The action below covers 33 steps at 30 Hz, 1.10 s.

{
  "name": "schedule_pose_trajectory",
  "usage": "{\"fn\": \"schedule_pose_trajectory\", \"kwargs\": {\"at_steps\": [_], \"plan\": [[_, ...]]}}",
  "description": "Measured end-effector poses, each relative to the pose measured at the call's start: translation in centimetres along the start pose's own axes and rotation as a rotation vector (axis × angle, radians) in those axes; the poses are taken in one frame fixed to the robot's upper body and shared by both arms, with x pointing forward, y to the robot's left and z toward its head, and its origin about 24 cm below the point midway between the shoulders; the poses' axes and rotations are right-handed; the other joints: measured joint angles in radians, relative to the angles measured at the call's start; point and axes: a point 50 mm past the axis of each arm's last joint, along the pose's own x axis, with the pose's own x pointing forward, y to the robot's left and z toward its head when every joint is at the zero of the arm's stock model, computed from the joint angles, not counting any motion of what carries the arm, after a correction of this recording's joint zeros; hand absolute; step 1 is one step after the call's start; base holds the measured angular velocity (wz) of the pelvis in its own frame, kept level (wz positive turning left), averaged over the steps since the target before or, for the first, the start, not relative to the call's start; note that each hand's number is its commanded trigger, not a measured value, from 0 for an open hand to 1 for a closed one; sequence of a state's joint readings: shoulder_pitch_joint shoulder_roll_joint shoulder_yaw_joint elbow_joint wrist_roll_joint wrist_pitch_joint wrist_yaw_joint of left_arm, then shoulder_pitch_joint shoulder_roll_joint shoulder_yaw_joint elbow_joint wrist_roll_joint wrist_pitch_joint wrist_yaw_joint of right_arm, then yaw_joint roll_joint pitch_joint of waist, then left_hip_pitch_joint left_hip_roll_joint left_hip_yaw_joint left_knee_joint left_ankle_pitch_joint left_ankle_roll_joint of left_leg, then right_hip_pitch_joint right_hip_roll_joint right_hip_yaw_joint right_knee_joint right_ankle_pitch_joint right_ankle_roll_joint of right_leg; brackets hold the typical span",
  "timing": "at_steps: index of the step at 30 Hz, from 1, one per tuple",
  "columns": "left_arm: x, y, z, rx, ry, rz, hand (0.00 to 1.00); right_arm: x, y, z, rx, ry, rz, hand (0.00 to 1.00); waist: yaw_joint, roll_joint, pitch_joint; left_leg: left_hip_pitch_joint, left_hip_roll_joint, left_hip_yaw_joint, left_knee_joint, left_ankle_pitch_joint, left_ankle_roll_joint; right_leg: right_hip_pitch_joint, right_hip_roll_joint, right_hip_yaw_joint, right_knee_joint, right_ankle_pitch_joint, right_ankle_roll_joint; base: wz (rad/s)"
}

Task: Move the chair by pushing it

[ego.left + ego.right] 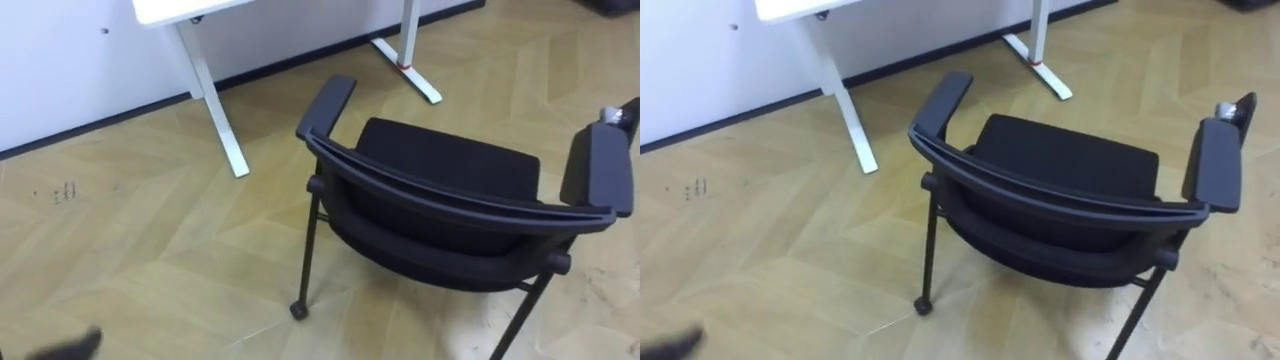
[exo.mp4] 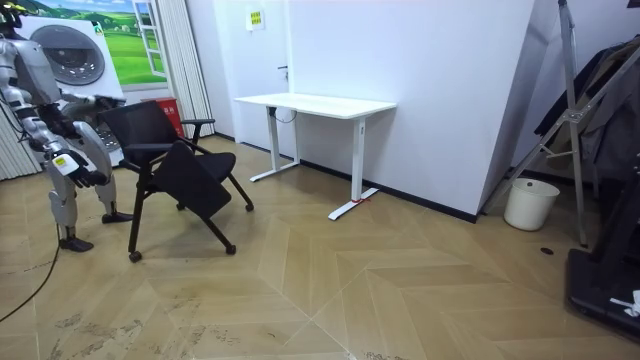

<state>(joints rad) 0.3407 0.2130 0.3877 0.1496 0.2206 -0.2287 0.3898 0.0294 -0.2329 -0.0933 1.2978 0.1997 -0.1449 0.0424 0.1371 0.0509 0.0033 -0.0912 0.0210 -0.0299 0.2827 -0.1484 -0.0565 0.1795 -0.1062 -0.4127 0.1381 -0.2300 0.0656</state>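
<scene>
Chair [image 1: 450,165] is a black one with a padded seat, a curved back and two armrests. It's standing on the wood floor [image 1: 150,250] out in the open, a bit out from the white desk [image 1: 170,8] and not touching it. From the head cam you're looking down on it from behind, with the back rail nearest and the seat facing away. The left armrest [image 1: 328,105] points toward the desk's feet, and the right armrest [image 1: 597,170] is close to the view's right edge. The rear left leg ends in a small caster [image 1: 298,311] sitting on the floor.

Left hand [image 1: 72,347] is just a dark tip poking in at the bottom-left corner, well apart from the chair. Honestly can't tell if it's open or closed.

In the room view the robot stands upright right behind the chair, over at the room view's left, facing it. Its right hand [image 2: 78,170] hangs low near the rear legs, with a visible gap to the frame. It's too small there to tell open from closed.

The desk is up by the white wall [image 1: 80,60]. Further out in the room view there's a picture of a washing machine [image 2: 75,50] behind the robot. A white bucket [image 2: 530,203] sits on the floor by the wall at the room view's right.
</scene>
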Motion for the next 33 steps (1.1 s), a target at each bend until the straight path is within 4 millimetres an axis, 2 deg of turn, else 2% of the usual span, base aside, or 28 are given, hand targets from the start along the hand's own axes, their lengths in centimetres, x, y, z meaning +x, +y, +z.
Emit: {"fn": "schedule_pose_trajectory", "kwargs": {"at_steps": [1,3,4,7,10,15,22,28,33], "plan": [[0.7,0.2,2.4,0.044,-0.131,0.029,0.00,-0.1,-0.1,-0.4,0.001,0.013,-0.005,0.00,-0.014,-0.004,0.0034,0.000,0.000,0.000,-0.001,0.000,0.000,0.000,0.000,0.003,0.000,0.000,0.000,0.00],[1.4,0.3,5.3,0.097,-0.289,0.067,0.00,-0.1,-0.4,-0.7,0.005,0.032,-0.018,0.00,-0.024,0.005,0.0022,0.001,0.000,0.003,-0.002,0.000,0.000,-0.001,0.000,0.010,0.000,0.000,0.000,-0.05],[1.5,0.3,6.7,0.144,-0.374,0.087,0.00,-0.2,-0.6,-0.9,0.005,0.043,-0.026,0.00,-0.033,0.005,0.0049,0.008,0.000,0.008,-0.009,0.000,0.000,-0.001,-0.001,0.019,-0.002,0.000,0.000,-0.11],[1.0,-0.2,9.3,0.209,-0.527,0.124,0.00,-0.3,-0.8,-1.4,0.005,0.063,-0.033,0.00,-0.070,0.012,0.0048,0.015,0.000,0.013,-0.017,0.000,0.000,0.002,-0.003,0.018,-0.002,0.000,0.000,-0.05],[0.1,-1.2,11.5,0.275,-0.671,0.095,0.00,-0.4,-1.0,-2.0,0.044,0.077,-0.040,0.00,-0.083,0.014,0.0038,0.022,0.000,0.017,-0.018,0.000,0.000,0.004,-0.004,0.035,-0.002,0.000,0.000,-0.05],[-0.7,-2.3,12.5,0.379,-0.797,0.055,0.00,-0.5,-1.0,-2.0,0.057,0.077,-0.045,0.00,-0.100,0.017,0.0034,0.035,0.001,0.035,-0.030,0.000,0.000,0.003,-0.008,0.055,-0.002,0.000,0.000,-0.11],[-1.7,-3.8,12.8,0.427,-0.857,0.000,0.00,-0.5,-1.1,-2.3,0.054,0.086,-0.034,0.00,-0.122,0.012,0.0043,0.067,0.003,0.060,-0.049,0.000,0.000,0.013,-0.011,0.085,-0.005,0.000,0.000,-0.11],[-2.9,-5.4,13.0,0.390,-0.892,-0.083,0.00,-0.5,-1.0,-2.3,0.060,0.085,-0.014,0.00,-0.155,0.010,0.0029,0.067,0.003,0.061,-0.050,0.000,0.000,0.010,-0.011,0.092,-0.006,0.000,0.000,0.00],[-3.5,-6.3,13.1,0.387,-0.902,-0.148,0.00,-0.5,-0.9,-2.2,0.052,0.083,-0.003,0.00,-0.168,0.001,-0.0007,0.073,0.003,0.063,-0.054,0.000,0.000,0.007,-0.012,0.109,-0.006,0.000,0.000,-0.08]]}}
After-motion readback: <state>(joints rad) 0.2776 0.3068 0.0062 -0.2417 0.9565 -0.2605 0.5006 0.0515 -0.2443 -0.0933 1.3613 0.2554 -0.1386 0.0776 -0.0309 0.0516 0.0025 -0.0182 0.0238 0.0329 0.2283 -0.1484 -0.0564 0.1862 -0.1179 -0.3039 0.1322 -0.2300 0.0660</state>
